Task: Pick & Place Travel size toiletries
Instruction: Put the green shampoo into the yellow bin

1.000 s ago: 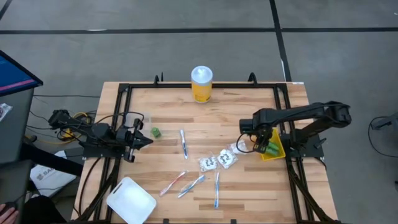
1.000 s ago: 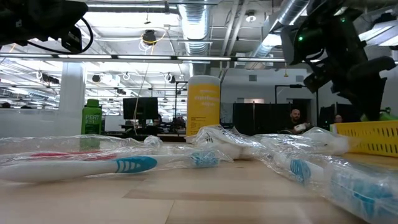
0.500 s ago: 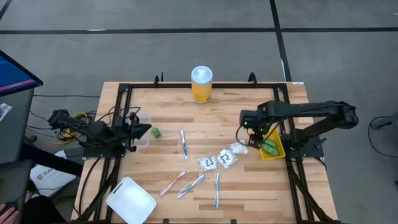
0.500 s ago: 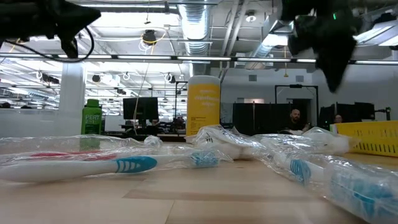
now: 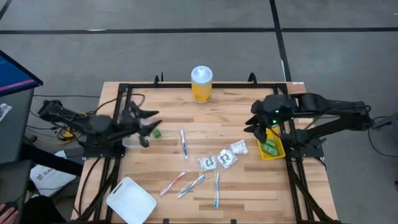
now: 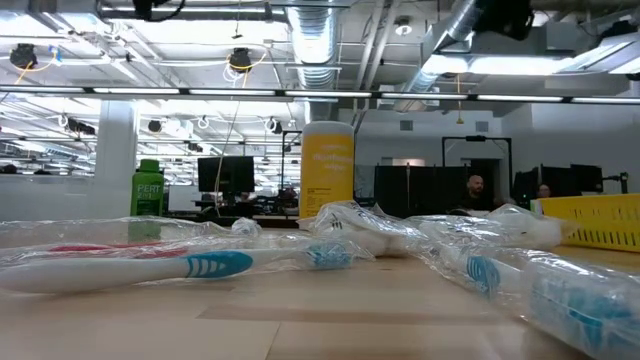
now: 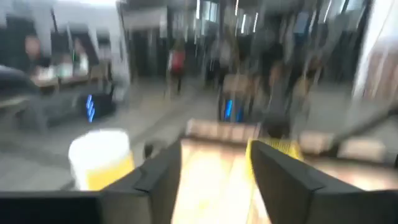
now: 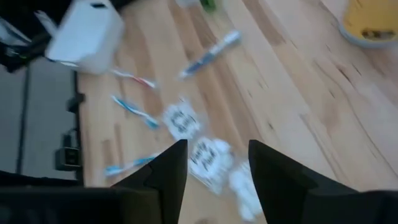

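Observation:
Several slim toothbrushes (image 5: 183,143) (image 5: 191,185) (image 6: 200,265) and three crinkly white packets (image 5: 226,158) (image 8: 180,119) lie flat on the wooden table. One small green chunk (image 5: 157,132) sits at the left. My left gripper (image 5: 151,118) (image 7: 214,146) hovers open just beyond that chunk, with nothing between its fingers. My right gripper (image 5: 256,124) (image 8: 217,146) hangs open above the table, beside the yellow bin (image 5: 273,151), which holds green pieces (image 5: 268,147).
A tall yellow jar (image 5: 201,84) (image 6: 327,170) with a white lid stands at the far edge. A white square box (image 5: 130,200) lies at the near left corner. Black frame rails (image 5: 118,124) run along both table sides. People show in the room beyond.
My left gripper has risen, gone toward the far edge and opened. My right gripper has lifted away from the packets and moved toward the far edge, above the yellow bin's side. Both have nearly left the low view upward. The toiletries lie where they were.

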